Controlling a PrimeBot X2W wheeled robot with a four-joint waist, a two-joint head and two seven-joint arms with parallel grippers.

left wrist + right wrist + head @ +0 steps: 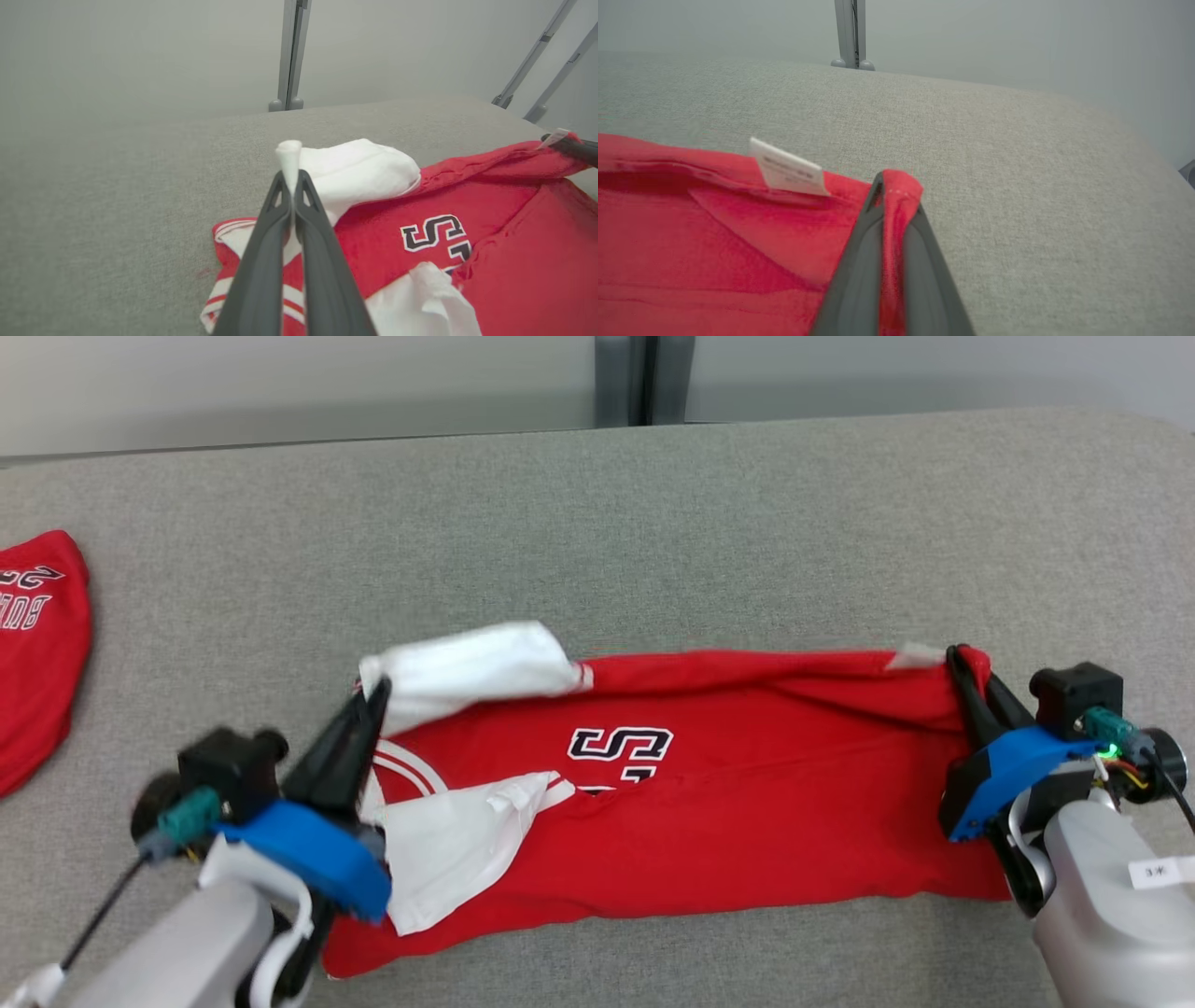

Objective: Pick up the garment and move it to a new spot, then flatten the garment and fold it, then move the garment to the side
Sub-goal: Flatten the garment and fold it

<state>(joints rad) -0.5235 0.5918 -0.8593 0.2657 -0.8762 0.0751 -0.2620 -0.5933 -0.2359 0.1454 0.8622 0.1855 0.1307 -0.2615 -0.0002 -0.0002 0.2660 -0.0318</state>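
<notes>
shirt (747, 821): lies rumpled on table (653, 523), held at both ends | left gripper (376, 689): clenched on white sleeve (467, 667) | right gripper (962, 663): clenched on red hem corner | risk: thin pinches may slip if pulled apart

Looks like a robot lab or test room, not a home: a broad grey fabric-covered table (747, 523) under the left gripper (292, 179), a bare pale wall (117, 51) ahead of it, and grey metal frame posts (290, 56) straight beyond its fingertips.
</notes>
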